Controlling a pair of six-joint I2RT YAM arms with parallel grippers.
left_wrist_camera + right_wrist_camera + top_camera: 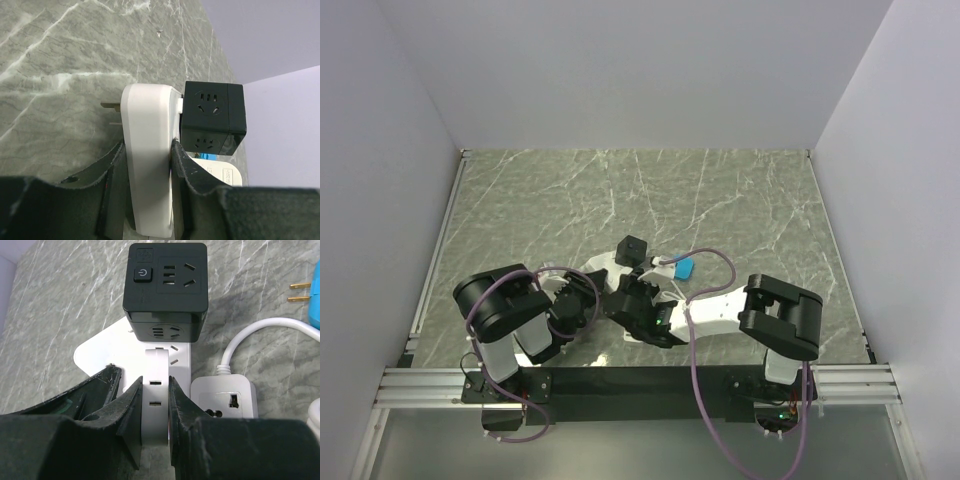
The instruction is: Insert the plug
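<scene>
Marble table, walled three sides | left pincer clamps white plug | right pincer clamps white adapter

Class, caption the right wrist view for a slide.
Right end effector clamps white adapter beside black cube socket.

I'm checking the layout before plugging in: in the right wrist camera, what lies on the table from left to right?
Black socket cube → white socket box → blue plug at the right edge. The white strip overlaps the cube, so it is left out.
</scene>
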